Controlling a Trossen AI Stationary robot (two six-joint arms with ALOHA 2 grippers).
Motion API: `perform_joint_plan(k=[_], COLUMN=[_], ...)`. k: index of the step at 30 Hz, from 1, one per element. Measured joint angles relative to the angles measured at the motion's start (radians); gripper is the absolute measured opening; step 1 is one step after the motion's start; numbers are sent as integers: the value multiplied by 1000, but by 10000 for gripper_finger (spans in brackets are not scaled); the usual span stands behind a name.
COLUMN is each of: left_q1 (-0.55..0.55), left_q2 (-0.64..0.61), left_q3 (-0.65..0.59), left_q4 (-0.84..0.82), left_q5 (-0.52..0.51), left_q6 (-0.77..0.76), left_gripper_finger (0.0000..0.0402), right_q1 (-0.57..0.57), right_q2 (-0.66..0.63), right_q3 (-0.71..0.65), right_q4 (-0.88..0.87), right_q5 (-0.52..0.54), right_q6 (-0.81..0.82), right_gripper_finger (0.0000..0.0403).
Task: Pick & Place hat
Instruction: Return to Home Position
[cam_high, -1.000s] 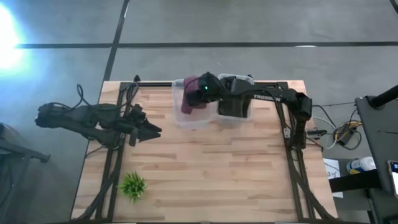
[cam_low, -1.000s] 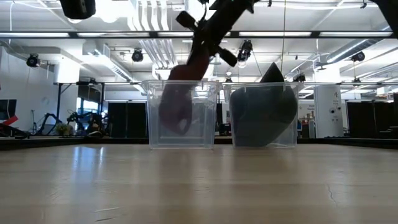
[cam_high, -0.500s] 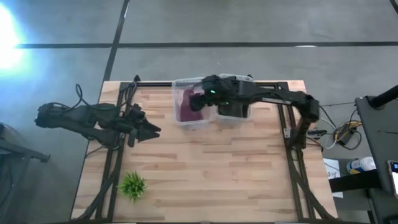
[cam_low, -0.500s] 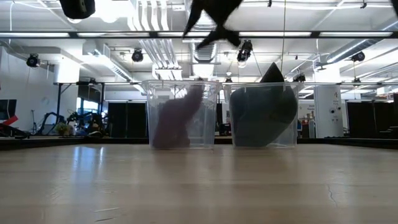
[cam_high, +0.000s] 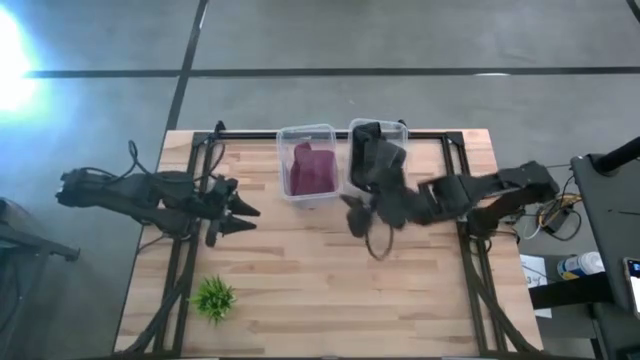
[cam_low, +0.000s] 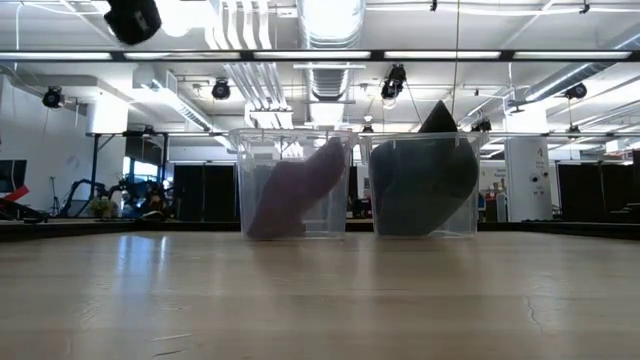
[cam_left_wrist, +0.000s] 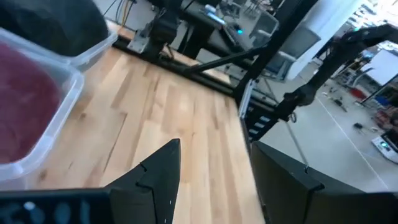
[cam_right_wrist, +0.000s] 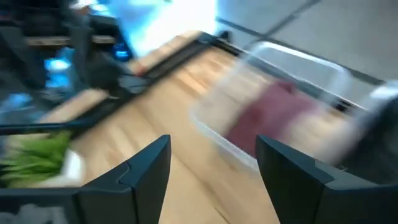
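A maroon hat (cam_high: 309, 170) lies in the left clear bin (cam_high: 290, 190). In the low view the maroon hat (cam_low: 296, 190) rests on the bin floor and leans up against the bin's right wall. A dark hat (cam_high: 376, 158) fills the right clear bin (cam_low: 470, 225). My right gripper (cam_high: 358, 218) hovers open over the bare table just near of the two bins, with nothing between its fingers (cam_right_wrist: 143, 168). My left gripper (cam_high: 240, 212) waits open at the table's left, also holding nothing (cam_left_wrist: 211, 180).
A small green plant (cam_high: 213, 298) stands near the front left corner. Black frame rails (cam_high: 470, 250) run along the table's left and right sides. Bare wood (cam_high: 330, 290) lies between the bins and the near edge.
My right gripper has opened over the left bin and let go of the maroon hat. The hat has fallen into the bin and settled leaning against its wall. The gripper has then pulled back toward the table's near edge and a little right, out of the low view.
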Motion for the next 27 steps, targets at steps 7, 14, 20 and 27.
perform_joint_plan(k=[7, 14, 20, 27], left_q1=[2, 1, 2, 5], left_q2=[-169, -320, -410, -524], left_q3=[-139, -201, -306, -408], left_q4=[19, -13, 95, 124], left_q5=[-113, -188, -50, -59], left_q6=[-19, -164, -78, -31], left_gripper_finger=[190, 190, 190, 190], right_q1=[133, 206, 191, 130], right_q2=[-104, -185, -294, -379], right_q3=[-128, -254, -547, -867], right_q4=[-418, -221, 526, 1143], right_q5=[7, 42, -11, -235], right_q6=[409, 479, 56, -179], right_gripper_finger=[234, 236, 237, 237])
